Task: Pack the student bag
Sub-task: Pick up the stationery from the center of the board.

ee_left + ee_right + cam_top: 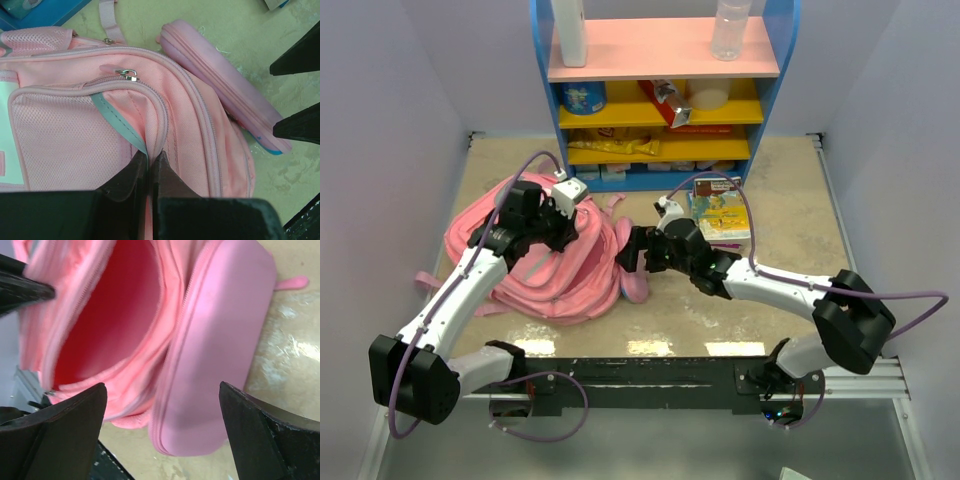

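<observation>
One pink student bag (570, 272), slumped, mouth apparently open.

The top camera looks down from above and behind my arm bases over the whole table (770, 300). My left wrist camera sits close over the student bag (190, 100), my right one close at its open mouth; both catch the pencil case (225, 85) beside it.

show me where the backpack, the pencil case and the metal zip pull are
student bag (570, 280): top external view, on its pink body fabric
pencil case (220, 335): right wrist view, middle of its flat pink side
zip pull (128, 74): left wrist view, on the metal tab
</observation>
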Controlling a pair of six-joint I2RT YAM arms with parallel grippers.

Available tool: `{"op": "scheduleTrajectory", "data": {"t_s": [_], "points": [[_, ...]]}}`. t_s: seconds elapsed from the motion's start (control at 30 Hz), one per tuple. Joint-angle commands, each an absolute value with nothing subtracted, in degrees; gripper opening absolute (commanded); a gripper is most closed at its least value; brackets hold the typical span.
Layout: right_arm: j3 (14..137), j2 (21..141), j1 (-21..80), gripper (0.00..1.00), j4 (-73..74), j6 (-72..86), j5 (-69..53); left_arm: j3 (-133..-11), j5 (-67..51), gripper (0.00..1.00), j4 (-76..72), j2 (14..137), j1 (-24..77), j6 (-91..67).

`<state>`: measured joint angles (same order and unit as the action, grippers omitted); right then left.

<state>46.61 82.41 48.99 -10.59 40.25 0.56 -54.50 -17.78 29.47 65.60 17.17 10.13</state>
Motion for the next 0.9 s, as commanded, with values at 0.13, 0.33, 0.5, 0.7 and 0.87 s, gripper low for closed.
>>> {"op": "scheduleTrajectory", "data": {"t_s": [0.13, 0.33, 0.5, 0.7, 0.87], "points": [[52.55, 84.63, 50.36, 0.98, -2.04, 36.65, 8.06, -55.81, -20.74, 0.0, 23.12, 63.46, 17.67, 11.16], [61.43, 91.31, 56.77, 0.98, 8.07, 34.37, 18.71, -55.9, -20.74, 0.0, 23.11, 63.46, 17.67, 11.16], [66.17, 94.92, 59.59, 0.94, 14.05, 34.1, 26.0, -55.72, -20.57, 0.0, 23.29, 63.19, 17.67, 11.25], [66.01, 95.01, 59.94, 0.91, 16.7, 36.3, 29.62, -55.46, -20.57, 0.0, 23.12, 63.11, 17.75, 11.25], [65.48, 95.71, 59.94, 0.9, 16.61, 36.39, 29.35, -55.46, -20.39, 0.0, 23.2, 63.02, 17.67, 11.25]]}}
